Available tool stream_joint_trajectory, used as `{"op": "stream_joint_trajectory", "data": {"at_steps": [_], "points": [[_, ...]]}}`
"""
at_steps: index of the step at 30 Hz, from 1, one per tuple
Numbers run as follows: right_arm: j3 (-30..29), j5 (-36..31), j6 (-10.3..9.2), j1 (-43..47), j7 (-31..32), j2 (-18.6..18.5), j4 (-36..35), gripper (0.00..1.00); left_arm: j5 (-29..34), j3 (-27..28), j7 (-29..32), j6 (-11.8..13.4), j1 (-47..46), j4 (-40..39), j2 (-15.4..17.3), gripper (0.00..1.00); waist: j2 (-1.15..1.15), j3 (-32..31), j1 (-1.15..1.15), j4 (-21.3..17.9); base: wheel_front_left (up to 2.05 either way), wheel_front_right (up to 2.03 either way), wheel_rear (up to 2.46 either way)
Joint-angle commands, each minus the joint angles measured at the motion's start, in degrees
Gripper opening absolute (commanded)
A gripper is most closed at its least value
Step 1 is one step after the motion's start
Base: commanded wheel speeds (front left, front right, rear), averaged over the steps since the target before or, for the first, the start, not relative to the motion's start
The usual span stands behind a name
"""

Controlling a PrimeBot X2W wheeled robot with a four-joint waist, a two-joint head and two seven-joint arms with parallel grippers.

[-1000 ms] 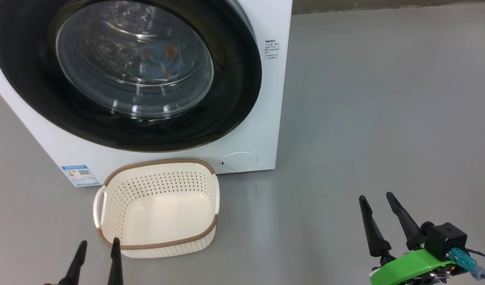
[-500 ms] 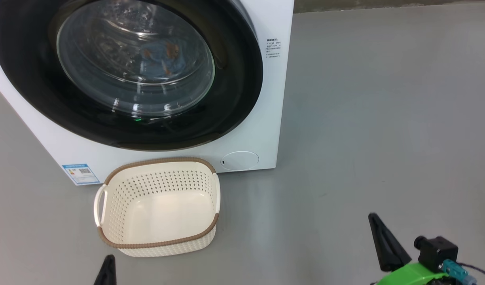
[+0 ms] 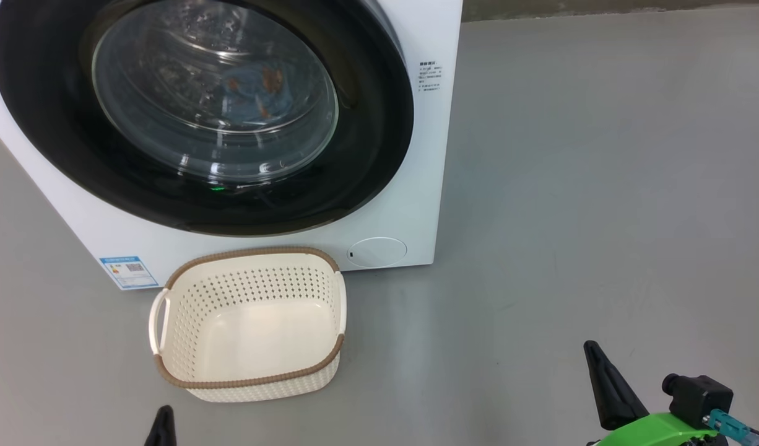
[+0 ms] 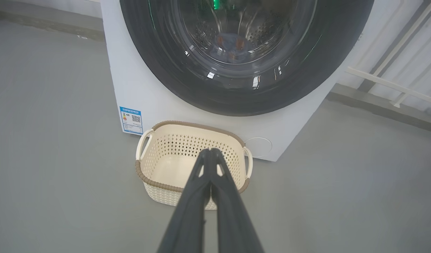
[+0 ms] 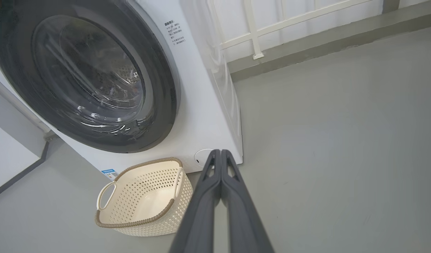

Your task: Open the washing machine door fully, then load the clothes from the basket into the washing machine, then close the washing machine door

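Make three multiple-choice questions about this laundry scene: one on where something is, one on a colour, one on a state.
1. Where does the basket stand relative to the washing machine?
A) on top of it
B) on the floor in front of it
C) inside it

2. What colour is the basket's rim?
A) blue
B) black
C) brown

3. How is the washing machine door?
A) shut
B) wide open
C) taken off

Answers: 1 B, it sits on the floor below the door. 2 C, a brown woven band rings its cream wall. 3 A, its black rim lies flush and the clothes show behind the glass.
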Motion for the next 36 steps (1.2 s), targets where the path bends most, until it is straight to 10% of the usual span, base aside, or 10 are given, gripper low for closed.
{"op": "stream_joint_trajectory", "data": {"at_steps": [1,36], "points": [[-0.3,2.0,-0.01,-1.5,0.4,-0.2,-1.5,0.00,-1.7,0.6,0.2,-0.1,-1.6,-1.0,0.7,0.00,0.00,0.0,-0.01,0.0,0.00,0.00,0.00],[-2.3,22.9,-0.03,-2.6,5.9,0.1,-2.1,0.00,-23.9,1.7,5.9,-0.7,-5.3,0.0,1.2,0.00,0.00,-0.4,-0.01,0.6,0.00,0.00,0.00]]}}
